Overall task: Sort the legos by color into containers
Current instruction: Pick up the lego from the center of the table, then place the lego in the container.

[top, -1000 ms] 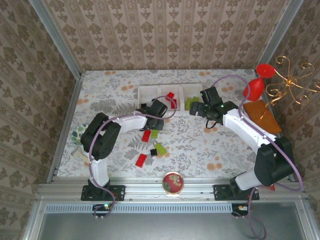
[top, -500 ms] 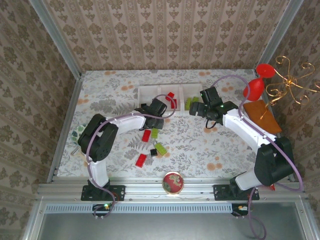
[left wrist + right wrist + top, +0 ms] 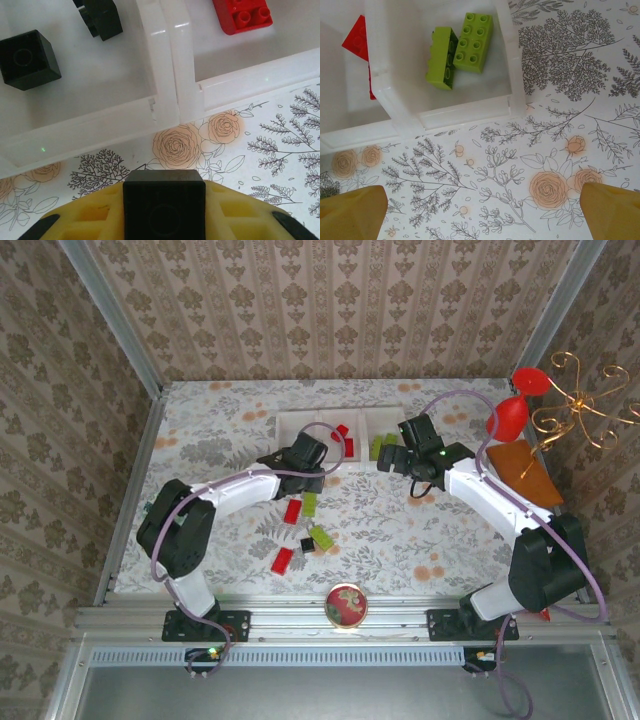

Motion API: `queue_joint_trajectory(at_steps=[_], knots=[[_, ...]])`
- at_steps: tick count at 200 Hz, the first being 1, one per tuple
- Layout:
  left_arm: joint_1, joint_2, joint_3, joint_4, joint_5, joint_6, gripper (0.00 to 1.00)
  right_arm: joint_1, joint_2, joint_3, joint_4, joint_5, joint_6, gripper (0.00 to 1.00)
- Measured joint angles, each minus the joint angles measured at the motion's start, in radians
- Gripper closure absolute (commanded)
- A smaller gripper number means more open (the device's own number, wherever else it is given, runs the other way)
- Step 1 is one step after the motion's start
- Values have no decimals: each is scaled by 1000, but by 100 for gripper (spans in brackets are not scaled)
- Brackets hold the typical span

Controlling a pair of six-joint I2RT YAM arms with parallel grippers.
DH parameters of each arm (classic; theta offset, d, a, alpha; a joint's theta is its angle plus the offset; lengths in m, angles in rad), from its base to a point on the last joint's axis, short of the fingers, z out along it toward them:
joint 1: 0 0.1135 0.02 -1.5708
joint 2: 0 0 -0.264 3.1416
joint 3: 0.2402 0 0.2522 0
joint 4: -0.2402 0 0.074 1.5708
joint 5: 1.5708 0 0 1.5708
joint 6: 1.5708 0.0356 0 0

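Item one, left gripper (image 3: 308,454): I have it pinched on a black cube (image 3: 164,202). The tray (image 3: 90,129) lies just ahead, its black compartment off to the left and its divider wall (image 3: 167,65) dead ahead. Item two, right gripper (image 3: 480,215): spread wide, holding nothing, with the lime bricks (image 3: 461,47) ahead-left in their compartment. I judge the left arm is the one placed to drop.

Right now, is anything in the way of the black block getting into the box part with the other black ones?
Only the tray's front wall. The black cube in the left gripper sits just outside it, over the tablecloth, and other black bricks lie in the compartment beyond. Nothing else visible blocks it.
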Motion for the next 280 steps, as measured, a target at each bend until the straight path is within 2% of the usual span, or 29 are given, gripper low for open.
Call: queue_joint_trajectory(at_steps=[75,157,218,280], knots=[[16,-58,-2,-1,-22,2,87,21,0,1,0,0,0,0],[152,51,146,-1,-25,47,82,81,1,33,-7,8,0,0],[177,142,257,-1,-24,61,71,151,35,50,-39,31,18,0],[178,180,290,-8,-14,61,59,233,71,97,-92,53,43,3]])
